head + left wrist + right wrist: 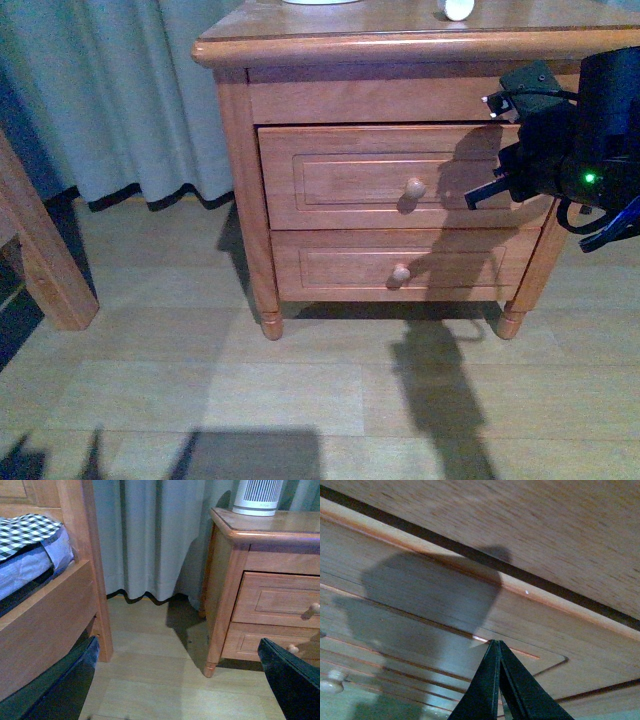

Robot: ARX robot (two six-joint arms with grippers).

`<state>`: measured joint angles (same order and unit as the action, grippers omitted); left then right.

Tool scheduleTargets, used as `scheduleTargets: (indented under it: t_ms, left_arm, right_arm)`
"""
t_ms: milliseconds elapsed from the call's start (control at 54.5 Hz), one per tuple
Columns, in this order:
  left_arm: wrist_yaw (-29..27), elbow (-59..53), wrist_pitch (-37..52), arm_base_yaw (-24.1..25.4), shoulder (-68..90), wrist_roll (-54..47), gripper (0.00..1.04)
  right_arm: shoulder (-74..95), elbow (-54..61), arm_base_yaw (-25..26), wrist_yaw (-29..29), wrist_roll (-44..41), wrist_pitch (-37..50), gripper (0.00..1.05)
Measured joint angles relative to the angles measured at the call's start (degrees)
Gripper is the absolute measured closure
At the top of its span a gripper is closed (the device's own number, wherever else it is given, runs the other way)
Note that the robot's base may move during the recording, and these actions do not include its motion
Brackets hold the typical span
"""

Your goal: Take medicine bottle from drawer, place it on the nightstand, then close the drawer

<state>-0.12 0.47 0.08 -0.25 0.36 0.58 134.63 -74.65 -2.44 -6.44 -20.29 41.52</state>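
Medicine bottle (458, 9) on nightstand (400, 45) tabletop, just right of centre, only white end visible at frame top. Upper drawer (330, 178) pushed in, front near flush, round knob (414, 188) free. Right tool (498, 647) fingers pressed together, empty, tips at drawer front panel right of knob. Left tool (180, 680) spread wide, empty, high, back from nightstand and bed, facing gap between them.
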Motion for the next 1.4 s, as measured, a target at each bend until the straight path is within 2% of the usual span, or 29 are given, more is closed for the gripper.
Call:
scheduleTargets:
  t_ms: [257, 477, 789, 881, 1010, 1046, 1083, 1120, 1175, 1267, 1395]
  left_arm:
    - [0.0, 0.0, 0.0, 0.0, 0.0, 0.0, 0.06]
    - [0.0, 0.0, 0.0, 0.0, 0.0, 0.0, 0.06]
    - [0.0, 0.0, 0.0, 0.0, 0.0, 0.0, 0.06]
    - [0.0, 0.0, 0.0, 0.0, 0.0, 0.0, 0.06]
    - [0.0, 0.0, 0.0, 0.0, 0.0, 0.0, 0.06]
    - [0.0, 0.0, 0.0, 0.0, 0.0, 0.0, 0.06]
    - [0.0, 0.0, 0.0, 0.0, 0.0, 0.0, 0.06]
    - [0.0, 0.0, 0.0, 0.0, 0.0, 0.0, 0.06]
    - [0.0, 0.0, 0.0, 0.0, 0.0, 0.0, 0.06]
    - [0.0, 0.0, 0.0, 0.0, 0.0, 0.0, 0.06]
    - [0.1, 0.0, 0.0, 0.0, 0.0, 0.0, 0.06]
  right_arm:
    - [0.7, -1.4, 2.1, -0.4, 0.2, -0.7, 1.01]
    - [-1.2, 2.6, 3.3, 2.0, 6.7, -0.4, 0.99]
    - [-22.3, 25.0, -1.2, 11.6, 23.9, 1.7, 0.51]
    - [-38.5, 33.2, -2.1, 13.8, 29.9, -0.4, 0.31]
    - [-61.2, 37.4, -2.2, 13.5, 31.1, -8.2, 0.08]
    - [-66.5, 38.1, -2.4, 13.5, 31.2, -10.3, 0.05]
    - [-73.6, 38.6, -3.5, 11.5, 30.2, -14.7, 0.08]
    - [-80.7, 38.7, -4.7, 5.1, 27.5, -21.8, 0.15]
    - [-88.1, 40.3, -5.1, 1.2, 24.7, -28.0, 0.23]
    - [-95.6, 45.8, -4.2, 0.0, 22.3, -28.5, 0.4]
    - [-97.7, 53.6, -3.1, 1.4, 21.3, -26.8, 0.63]
